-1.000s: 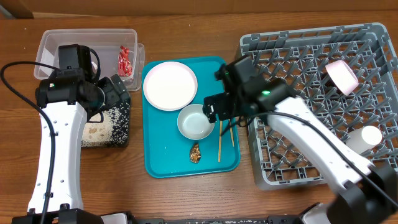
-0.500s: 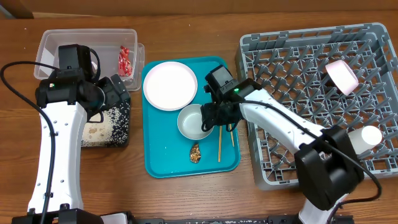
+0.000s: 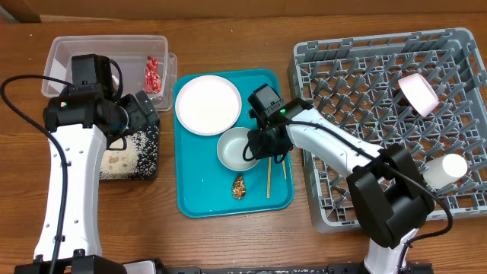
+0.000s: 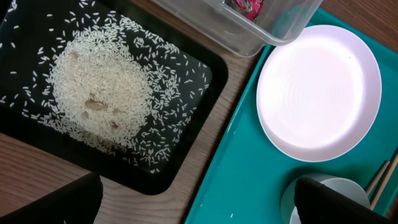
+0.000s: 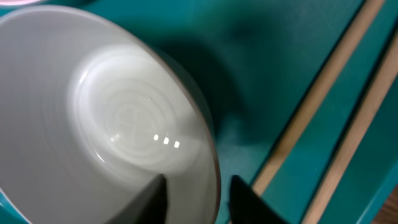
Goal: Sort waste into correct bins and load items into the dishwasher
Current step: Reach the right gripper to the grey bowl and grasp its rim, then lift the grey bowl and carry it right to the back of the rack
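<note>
Right tool (image 5: 198,200) at the white bowl (image 5: 93,112).
Its fingers (image 5: 249,202) stand apart, astride the rim at 3 o'clock; left tool (image 4: 199,202) gapes wide above the black tray (image 4: 206,67).

Overhead looks straight down on everything; both wrist views look down close, sharing the bowl (image 3: 230,149) (image 4: 348,185) (image 5: 112,112).

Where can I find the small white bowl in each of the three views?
Overhead: bowl at the middle of the teal tray, below the plate.
Left wrist: bowl at the bottom edge, right side, partly hidden.
Right wrist: bowl fills the left half.
Shared landmark: chopsticks, just right of the bowl everywhere.
</note>
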{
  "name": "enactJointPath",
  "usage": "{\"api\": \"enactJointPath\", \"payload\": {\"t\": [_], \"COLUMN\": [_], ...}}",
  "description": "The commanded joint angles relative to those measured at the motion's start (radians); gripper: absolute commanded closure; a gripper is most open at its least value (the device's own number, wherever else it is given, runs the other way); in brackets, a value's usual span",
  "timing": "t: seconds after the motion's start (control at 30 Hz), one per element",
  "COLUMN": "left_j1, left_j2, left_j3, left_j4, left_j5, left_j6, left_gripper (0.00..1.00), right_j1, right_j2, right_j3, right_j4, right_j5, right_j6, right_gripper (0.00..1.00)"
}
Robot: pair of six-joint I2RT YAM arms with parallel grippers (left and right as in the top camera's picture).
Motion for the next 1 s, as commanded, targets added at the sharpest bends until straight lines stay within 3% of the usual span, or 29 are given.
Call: {"api": "enactJointPath", "payload": {"t": [0.0,0.27,0.63,0.97], "left_j1": [0.002,0.002,0.002,0.002], "left_j2": [-0.018,-0.018,-0.018,-0.018], "left_j3": [0.020,0.020,0.020,0.020], "left_j4": [0.001,0.001,0.001,0.001], "left_j5": [-0.013,-0.013,-0.013,-0.013], "left_j6": [-0.010,-0.010,-0.010,-0.010], "left_gripper": [0.00,0.00,0.00,0.00], "right_j1": [0.006,0.006,-0.039,-0.143], "right_j2": [0.000,0.000,-0.042,-0.327], "right_j3": [-0.004,-0.004,0.113,0.348], "right_j4": [0.005,0.003,-0.184,-0.309], "right_j5": [0.003,0.003,0.032,0.370], "right_j6": [0.004,0.004,0.052,0.051], "right_gripper": [0.75,0.96,0.96,0.96]}}
